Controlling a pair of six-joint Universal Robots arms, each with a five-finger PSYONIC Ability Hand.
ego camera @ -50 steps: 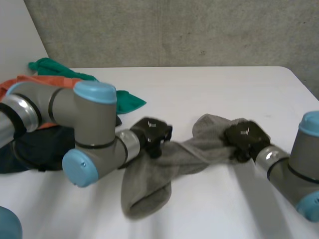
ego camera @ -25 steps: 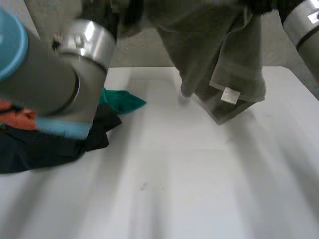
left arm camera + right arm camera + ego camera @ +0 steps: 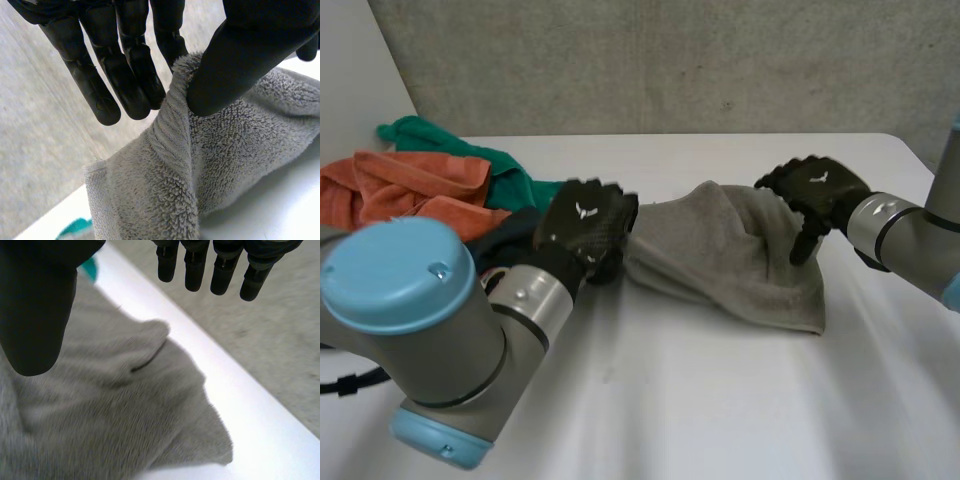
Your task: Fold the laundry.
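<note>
Pinching the left edge of the grey towel (image 3: pixel 730 255) between thumb and fingers of the left hand (image 3: pixel 582 228). Holding the right hand (image 3: pixel 815 190) wide open over its right end, gripping nothing. Lying crumpled in the middle of the desk (image 3: pixel 700 400), near piled clothes (image 3: pixel 420 185).

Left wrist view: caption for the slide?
Left hand pinching a raised edge of the grey towel between thumb and fingers, above the white table.

Head: from behind arms (image 3: pixel 440 330), down onto table (image 3: pixel 720 400) | Wrists: close, along left hand (image 3: pixel 125 65) / right hand (image 3: pixel 35 305), toward wall (image 3: pixel 40 150) | Shared: grey towel (image 3: pixel 720 250)
</note>
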